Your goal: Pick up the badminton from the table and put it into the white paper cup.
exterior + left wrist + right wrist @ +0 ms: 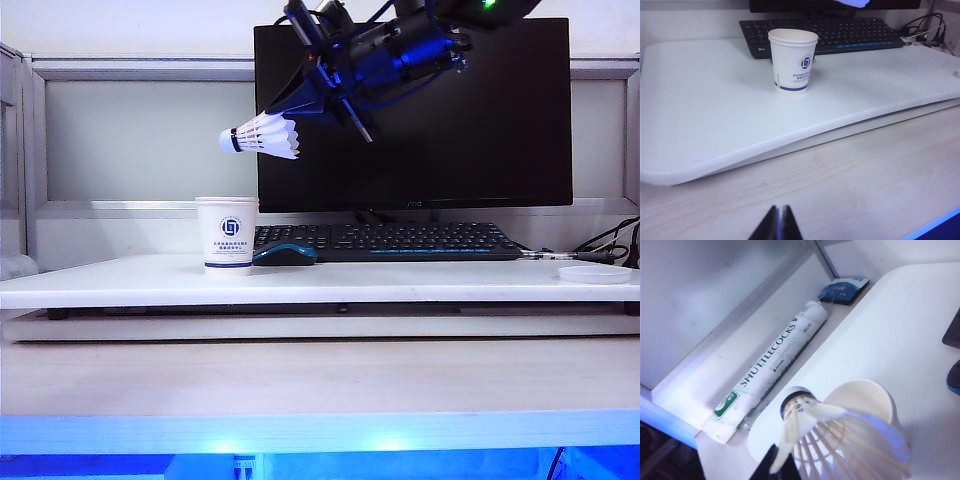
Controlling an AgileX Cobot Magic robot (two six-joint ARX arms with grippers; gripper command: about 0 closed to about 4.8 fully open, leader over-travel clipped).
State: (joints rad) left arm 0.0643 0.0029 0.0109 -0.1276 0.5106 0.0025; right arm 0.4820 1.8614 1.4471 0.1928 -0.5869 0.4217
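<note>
**Shuttlecock carried high, cup waiting below**

Pale wood-grain desk surface (320,385) fills the foreground of the exterior view; behind it sits the raised white worktop (400,285) with its thick front edge, and on that the small white paper cup with a blue round logo (227,234), upright, just beside a dark computer mouse with blue trim (285,254) and a black keyboard (390,240).

The right gripper (305,105) hangs high above the worktop in front of a black monitor (470,150); its jaws are pinched on the feather skirt of the white-feathered badminton shuttlecock with a rounded cork tip (262,136); the cork points sideways toward the left of the exterior view, so the shuttlecock lies nearly level, well above the cup and slightly to its right. In the right wrist view the feathers (840,440) overlap the cup's open mouth (865,395).

To finish well, the cork should probably be tipped downward and centred over the rim before lowering; releasing from this height risks a bounce off the rim.

The left gripper (776,225) rests low over the wood desk, well apart from the cup, jaws pressed together and holding nothing.

A long plastic tube printed with green lettering (772,370) lies beyond the worktop's edge.
</note>
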